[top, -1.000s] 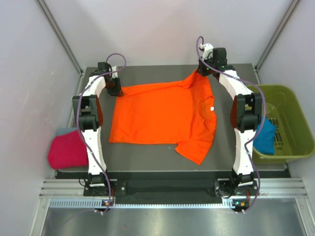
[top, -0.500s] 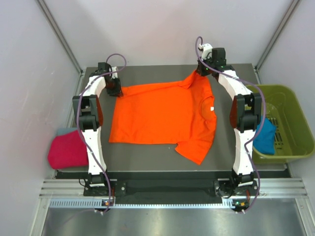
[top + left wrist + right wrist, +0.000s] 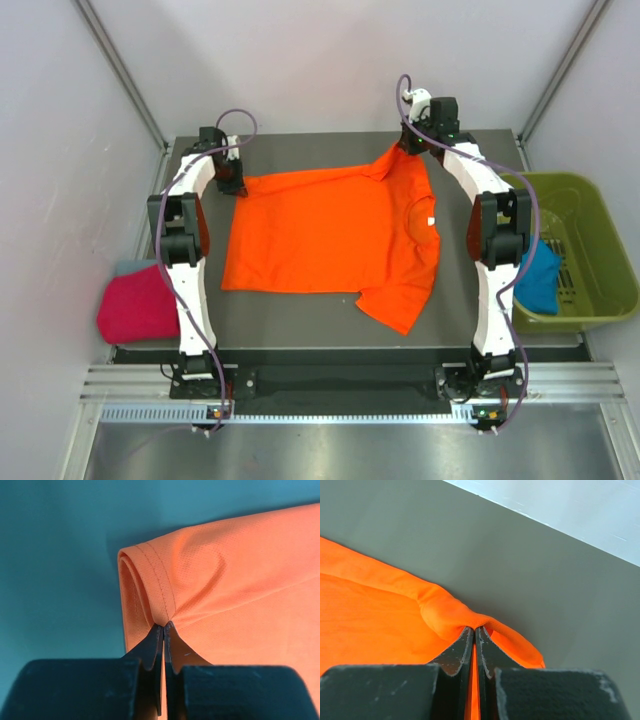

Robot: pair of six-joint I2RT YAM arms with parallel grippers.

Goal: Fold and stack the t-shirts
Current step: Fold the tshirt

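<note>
The bright orange t-shirt (image 3: pixel 330 235) lies spread on the dark table, white tag (image 3: pixel 432 220) at the collar on the right. My left gripper (image 3: pixel 234 182) is shut on the shirt's far left hem corner (image 3: pixel 150 587). My right gripper (image 3: pixel 408 148) is shut on the far right sleeve (image 3: pixel 445 612), bunched at the fingertips. The magenta-pink t-shirt (image 3: pixel 135 305) lies folded at the table's near left corner, on a grey-blue one (image 3: pixel 130 267). The teal-blue t-shirt (image 3: pixel 538 278) lies in the bin.
An olive-green plastic bin (image 3: pixel 590 250) stands on the right end of the table. Grey walls close in the back and sides. A metal rail (image 3: pixel 340 385) runs along the near edge by the arm bases.
</note>
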